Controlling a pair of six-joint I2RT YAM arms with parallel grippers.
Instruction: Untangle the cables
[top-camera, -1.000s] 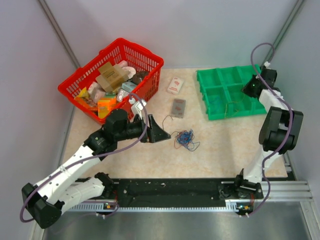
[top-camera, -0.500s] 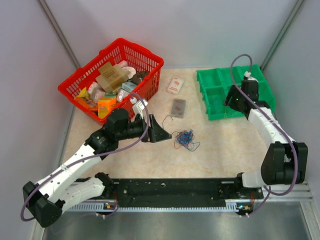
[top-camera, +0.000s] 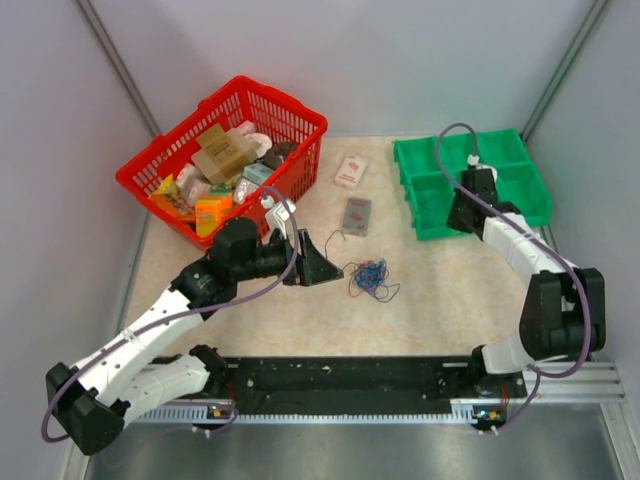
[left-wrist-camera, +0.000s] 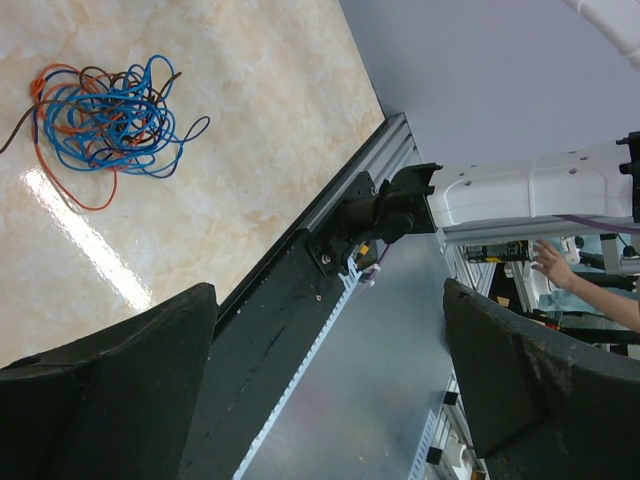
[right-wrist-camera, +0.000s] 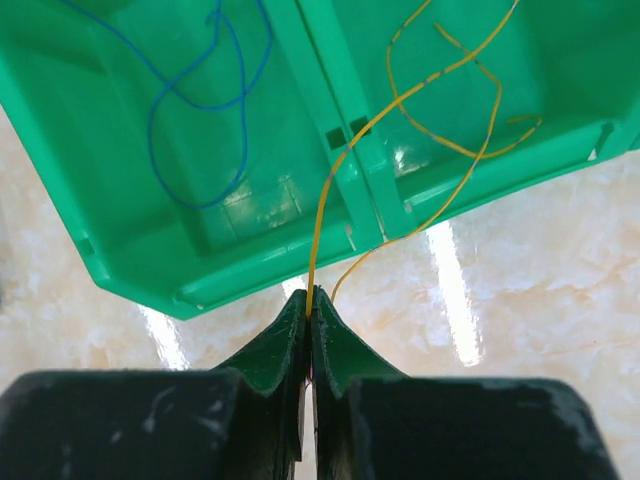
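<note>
Right gripper (right-wrist-camera: 308, 300) had its jaws pressed together on 1 yellow-orange wire (right-wrist-camera: 314, 250) at the near rim of the green tray (right-wrist-camera: 130, 285), the strand running up across its divider. Left gripper (left-wrist-camera: 328, 300) stood spread wide near the tangle of cables (left-wrist-camera: 100, 115) on the table (left-wrist-camera: 250, 120).

A table (top-camera: 470, 300) with a glossy beige, marble-patterned top fills the middle. Pale grey walls (top-camera: 400, 60) close it in at the back and on both sides, with slanted metal struts (top-camera: 118, 68) at the two far corners. A black rail (top-camera: 350, 378) runs along the near edge, with bare sheet metal (top-camera: 400, 450) nearer still. Bright streaks of light (right-wrist-camera: 445, 280) glare on the top.
</note>
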